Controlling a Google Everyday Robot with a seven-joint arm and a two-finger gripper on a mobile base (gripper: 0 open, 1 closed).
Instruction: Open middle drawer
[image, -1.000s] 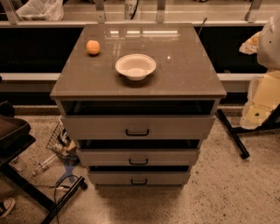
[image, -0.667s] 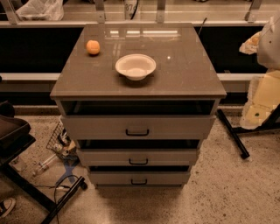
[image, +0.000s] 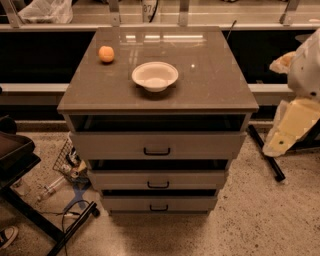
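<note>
The middle drawer (image: 200, 179) is the second of three grey-brown fronts in the cabinet, with a thin black bar handle (image: 158, 185). A dark gap shows above its front. The taller top drawer (image: 200, 145) is above it and the lowest drawer (image: 190, 203) is below. My gripper (image: 276, 146), cream-coloured on a white arm (image: 306, 70), hangs at the right edge of the camera view. It is to the right of the cabinet, higher than the cabinet top, and touches nothing.
The cabinet top (image: 210, 85) carries a white bowl (image: 155, 76) and an orange (image: 106, 54). A black stand leg (image: 265, 152) lies on the floor at the right. A dark chair (image: 15, 165), cables and clutter (image: 70, 170) are at the left. A shelf runs behind.
</note>
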